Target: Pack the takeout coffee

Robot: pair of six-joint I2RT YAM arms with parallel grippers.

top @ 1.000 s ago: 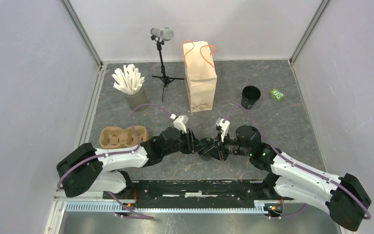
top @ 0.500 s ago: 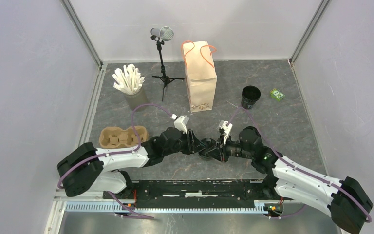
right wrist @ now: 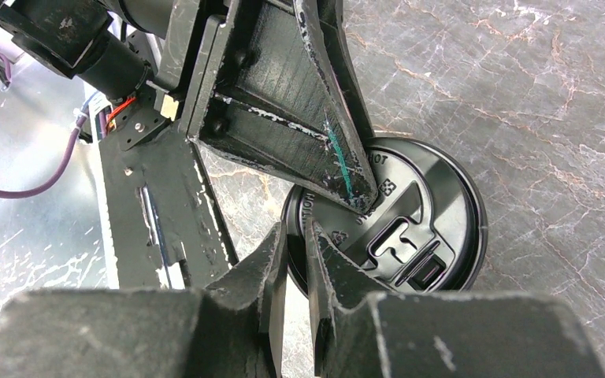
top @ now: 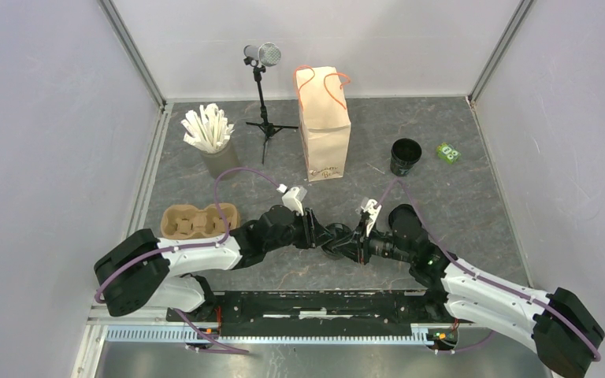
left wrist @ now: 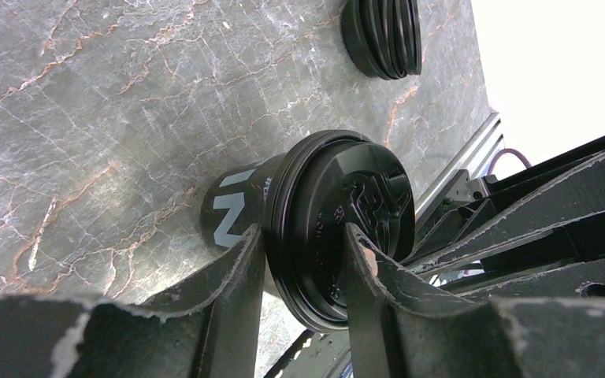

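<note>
Though takeout coffee (left wrist: 236, 209) mostly hidden from above, left pincer (left wrist: 303, 235) clamps it; right pincer (right wrist: 294, 230) at lid (right wrist: 410, 228), hold unclear.

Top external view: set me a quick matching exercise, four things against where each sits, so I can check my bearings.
1 brown paper bag
2 cardboard cup carrier
3 lidded coffee cup
4 small green packet

A front left
B back right
C back centre
D front centre

Pairs: 1-C, 2-A, 3-D, 4-B
</note>
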